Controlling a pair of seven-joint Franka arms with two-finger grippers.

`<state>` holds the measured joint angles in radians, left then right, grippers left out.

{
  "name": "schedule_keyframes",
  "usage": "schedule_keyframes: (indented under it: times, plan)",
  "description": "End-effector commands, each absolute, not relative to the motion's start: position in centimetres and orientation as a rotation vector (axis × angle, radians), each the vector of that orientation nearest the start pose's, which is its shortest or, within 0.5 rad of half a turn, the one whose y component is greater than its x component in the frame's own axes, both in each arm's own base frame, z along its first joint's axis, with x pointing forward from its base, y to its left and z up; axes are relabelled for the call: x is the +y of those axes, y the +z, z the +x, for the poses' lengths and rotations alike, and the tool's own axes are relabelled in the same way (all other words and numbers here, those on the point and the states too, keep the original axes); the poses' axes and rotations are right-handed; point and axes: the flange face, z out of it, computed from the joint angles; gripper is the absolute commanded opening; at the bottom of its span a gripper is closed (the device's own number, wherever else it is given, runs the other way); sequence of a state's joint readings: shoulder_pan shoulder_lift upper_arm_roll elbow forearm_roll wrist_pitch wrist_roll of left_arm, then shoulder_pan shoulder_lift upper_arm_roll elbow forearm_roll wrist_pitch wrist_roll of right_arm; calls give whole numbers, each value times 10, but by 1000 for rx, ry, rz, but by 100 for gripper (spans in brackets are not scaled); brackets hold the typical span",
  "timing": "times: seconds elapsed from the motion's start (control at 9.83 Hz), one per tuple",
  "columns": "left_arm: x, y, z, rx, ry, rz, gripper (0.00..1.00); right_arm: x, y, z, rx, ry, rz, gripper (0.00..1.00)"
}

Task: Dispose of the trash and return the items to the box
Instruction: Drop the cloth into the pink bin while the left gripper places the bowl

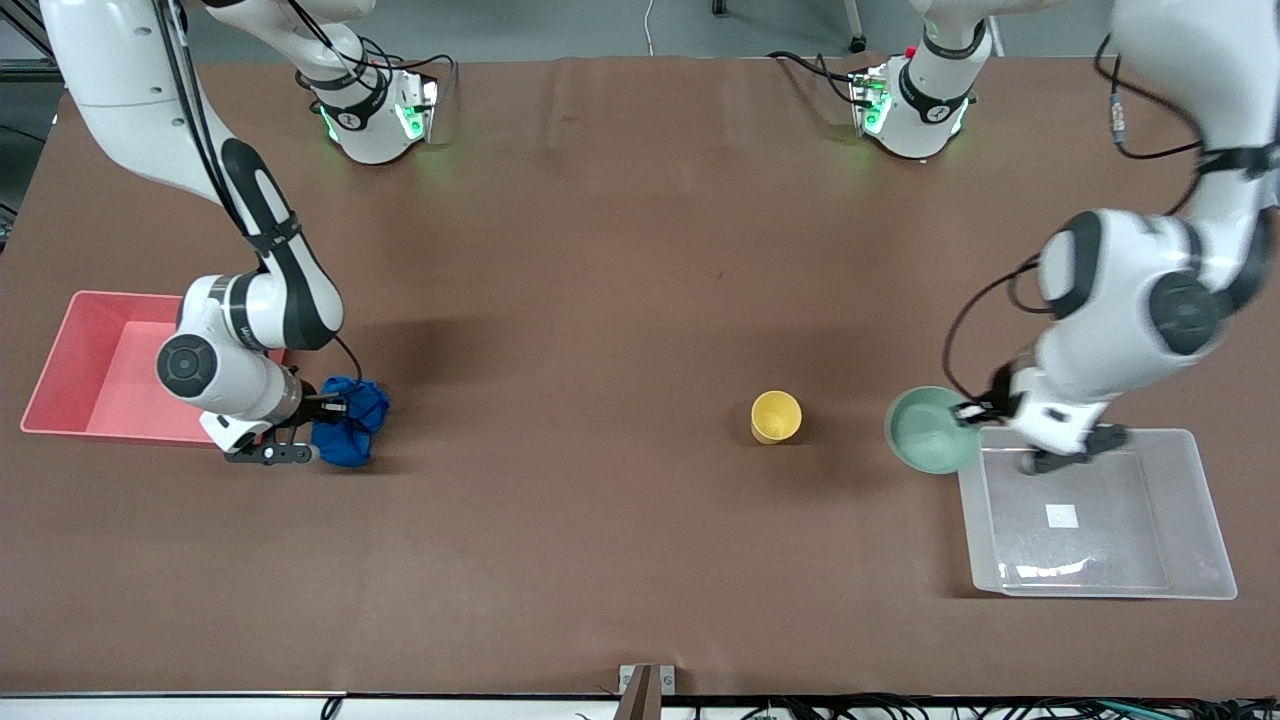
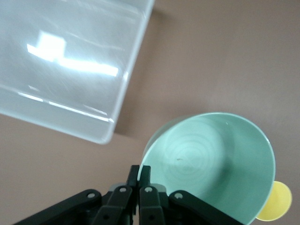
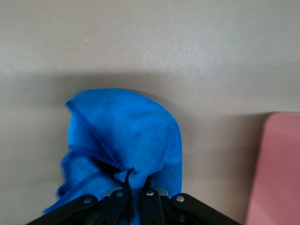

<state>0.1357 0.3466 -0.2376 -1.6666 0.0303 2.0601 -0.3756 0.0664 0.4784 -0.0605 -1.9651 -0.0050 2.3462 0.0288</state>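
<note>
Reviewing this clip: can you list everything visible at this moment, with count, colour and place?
blue wad: one, deep blue, beside the pink tub, held by the right gripper
pink tub: one, pink, right arm's end of the table
yellow cup: one, yellow, mid-table, beside the bowl
green bowl: one, pale mint, tilted, at the clear box's edge
clear box: one, translucent, left arm's end
right gripper: fingers shut on the wad
left gripper: fingers pinching the bowl's rim
</note>
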Motion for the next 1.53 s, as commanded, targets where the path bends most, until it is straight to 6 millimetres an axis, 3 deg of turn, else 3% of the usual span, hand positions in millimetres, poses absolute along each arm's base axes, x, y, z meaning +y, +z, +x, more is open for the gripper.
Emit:
schedule_keyframes:
  times: [0.0, 0.2, 0.31, 0.51, 0.61, 0.71, 0.92, 1.02, 1.12, 1.22, 1.32, 1.42]
  plan:
    - [20, 387, 695, -324, -55, -3196, 0, -30, 319, 597, 85, 143, -3156, 1]
    - [73, 368, 716, -207, -82, -3214, 0, -94, 373, 581, 57, 122, -3142, 1]
    - [82, 353, 724, -210, -73, -3220, 0, -131, 383, 570, 28, 135, -3133, 1]
    - [86, 320, 735, -227, -52, -3228, 0, -199, 377, 550, 23, 138, -3121, 1]
    - [91, 306, 736, -236, -30, -3229, 0, -220, 366, 548, 46, 109, -3129, 2]
    - [91, 289, 735, -236, 5, -3229, 0, -229, 344, 553, 0, 97, -3134, 2]
    - [98, 275, 731, -194, 37, -3188, 0, -242, 307, 559, 7, 66, -3147, 8]
    - [102, 271, 730, -187, 47, -3177, 0, -244, 295, 562, 7, 52, -3153, 15]
    - [111, 253, 723, -211, 96, -3181, 0, -243, 288, 564, 4, 48, -3155, 28]
    - [116, 247, 720, -226, 113, -3186, 0, -242, 289, 566, 1, 41, -3157, 53]
    - [115, 236, 718, -232, 139, -3189, 1, -240, 295, 570, 3, 29, -3160, 85]
    - [114, 221, 716, -243, 173, -3195, 4, -238, 303, 574, 8, 11, -3164, 94]
